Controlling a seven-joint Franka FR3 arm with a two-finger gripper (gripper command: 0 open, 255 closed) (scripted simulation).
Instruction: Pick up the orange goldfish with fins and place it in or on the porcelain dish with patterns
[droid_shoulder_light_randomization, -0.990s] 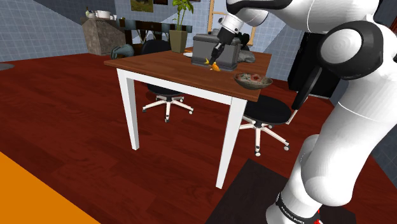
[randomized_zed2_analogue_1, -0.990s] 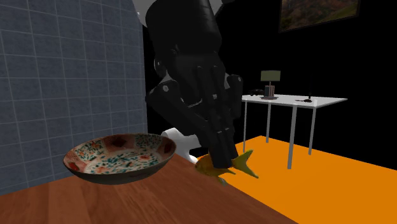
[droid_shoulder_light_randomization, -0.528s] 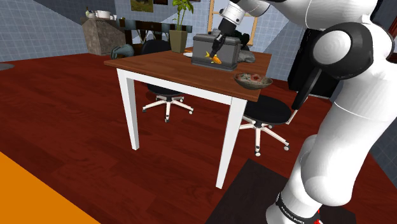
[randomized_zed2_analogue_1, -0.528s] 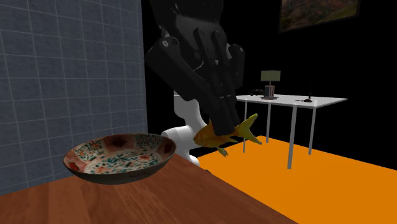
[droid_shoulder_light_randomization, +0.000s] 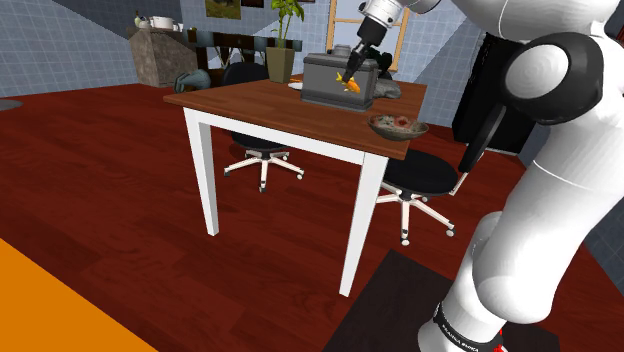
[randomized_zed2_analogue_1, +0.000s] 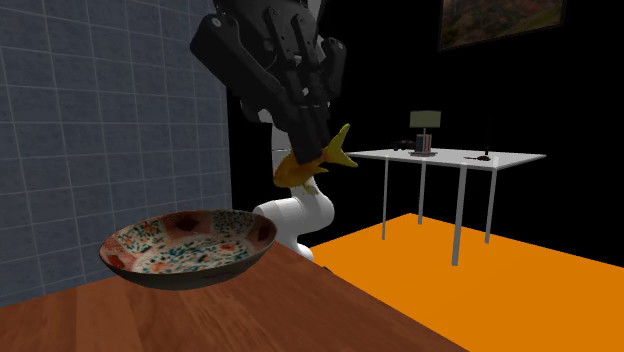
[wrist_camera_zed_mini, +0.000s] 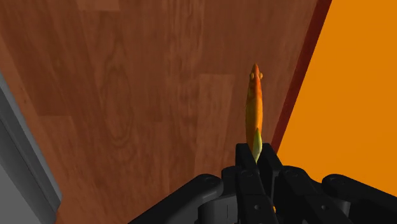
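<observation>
Up it goes: over the last second the gripper (randomized_zed2_analogue_1: 308, 148) has climbed from just above the table (droid_shoulder_light_randomization: 250, 100) to well clear of it, taking the goldfish (randomized_zed2_analogue_1: 312, 165) along. In the second exterior view the fish was hanging low by the wood, and now it sits higher than the dish (randomized_zed2_analogue_1: 190, 270), off toward that view's right and further back.

Grip looks solid. In the wrist view both black fingers are clamped on the middle of the fish's back, with its orange front end sticking straight out past the fingertips, head away from the hand. Below it you can see wood, with the table edge and orange floor just off to one side.

So the pick part is done, I'd say: fish grabbed, lifted, not touching anything else. In the shoulder view it hangs in front of the grey box (droid_shoulder_light_randomization: 325, 75) at the back of the table, while the patterned dish sits near the table's edge toward that view's right, well apart from the fish.

What's left, as I read it, is the whole placing half: carry it across until it's over the bowl, come down, let go. Nothing's in the dish yet.
</observation>
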